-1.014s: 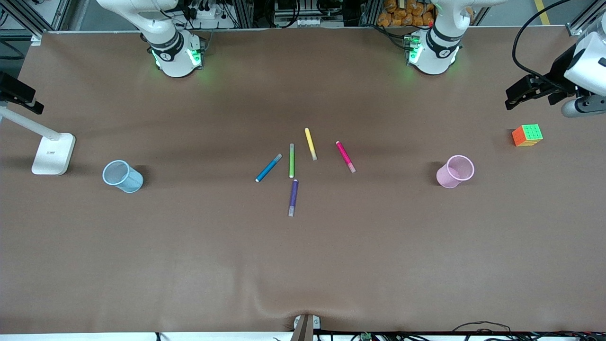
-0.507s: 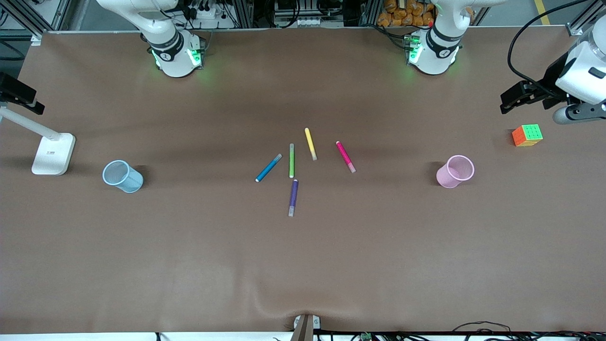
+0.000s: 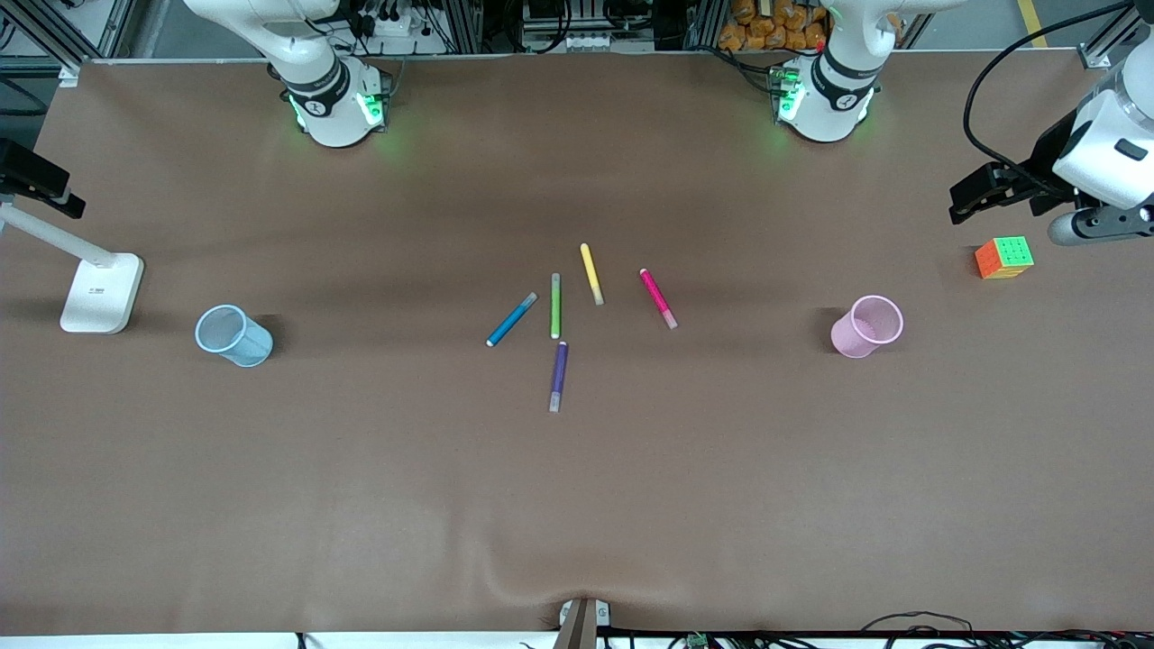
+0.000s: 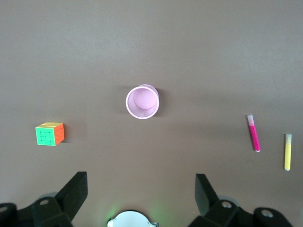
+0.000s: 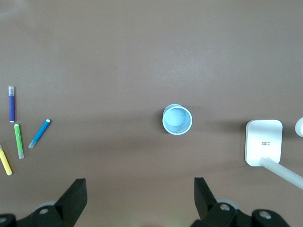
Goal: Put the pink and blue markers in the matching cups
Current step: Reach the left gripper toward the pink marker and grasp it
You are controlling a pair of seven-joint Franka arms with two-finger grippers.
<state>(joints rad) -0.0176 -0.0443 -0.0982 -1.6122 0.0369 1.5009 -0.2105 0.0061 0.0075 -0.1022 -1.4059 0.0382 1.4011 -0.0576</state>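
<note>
Brown paper covers the whole desk [image 3: 361, 505], and nothing of the task is yet in hand: both markers lie flat in the loose fan of pens at the middle. The pink marker [image 3: 658, 298] is the one of the fan closest to the left arm's end, and the blue marker [image 3: 511, 319] the one closest to the right arm's end, with the green pen [image 3: 555, 306] and yellow pen [image 3: 590, 273] between them and the purple pen [image 3: 559, 376] nearer the front camera than the others. The pink cup [image 3: 867, 326] stands upright toward the left arm's end, well apart from the pens, with a colour cube [image 3: 1003, 257] near it at that end; the blue cup [image 3: 233, 335] stands upright toward the right arm's end, near a white lamp base [image 3: 102, 291]. The left gripper [image 4: 140, 191] hangs high over the pink cup's end of the desk, its fingers [image 4: 75, 187] spread wide and holding nothing; the right gripper [image 5: 139, 195] is up over the blue cup's end, its fingers [image 5: 75, 191] likewise wide apart and empty. I judge this to be the opening step, before any pick. The next move most likely calls for each arm to travel in toward the middle, turn its fingers across its own marker's barrel, and come down without nudging the neighbouring pens, the blue one lying just beside the green.
</note>
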